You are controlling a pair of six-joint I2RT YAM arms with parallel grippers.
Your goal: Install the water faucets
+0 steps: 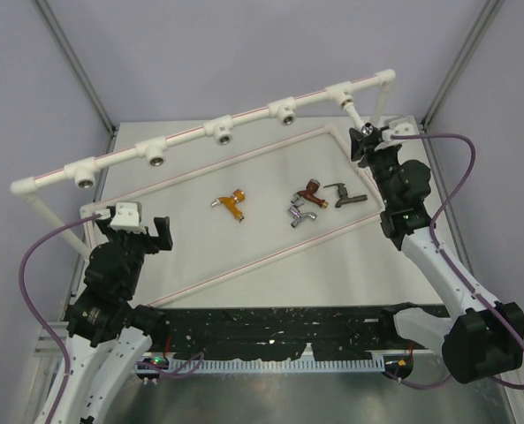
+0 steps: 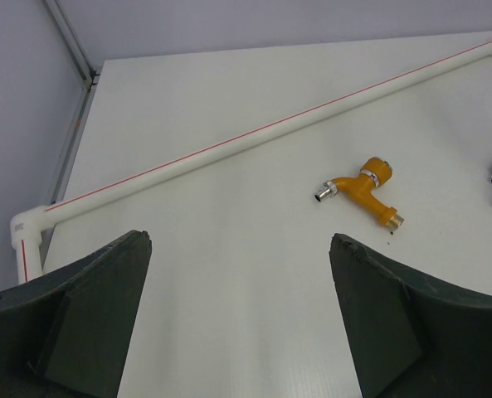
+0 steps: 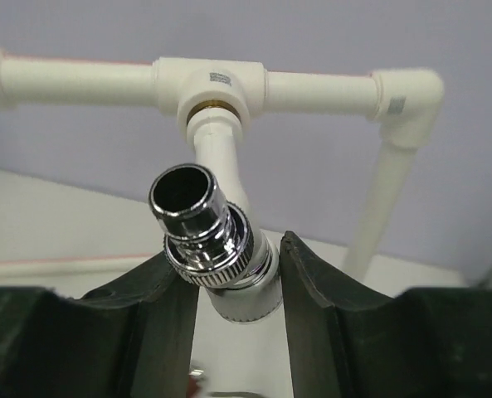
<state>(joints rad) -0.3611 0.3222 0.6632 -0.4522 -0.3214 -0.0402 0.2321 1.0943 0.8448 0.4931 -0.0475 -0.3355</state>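
My right hand [image 3: 233, 267] is closed snugly on the white faucet [image 3: 212, 240], whose stem runs up into the end tee socket [image 3: 211, 83] of the pipe frame [image 1: 191, 137]. My left hand [image 2: 239, 245] hangs wide open, holding nothing, above the counter [image 1: 332, 265], where the orange-gold faucet [image 2: 366, 191], copper-brown faucet [image 1: 310, 192], chrome faucet [image 1: 299, 215] and dark bronze faucet [image 1: 343, 194] lie.

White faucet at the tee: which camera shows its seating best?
Right wrist: it fills the frame, the white faucet running from the right gripper into the tee socket. Top external shows it small; left wrist misses it.
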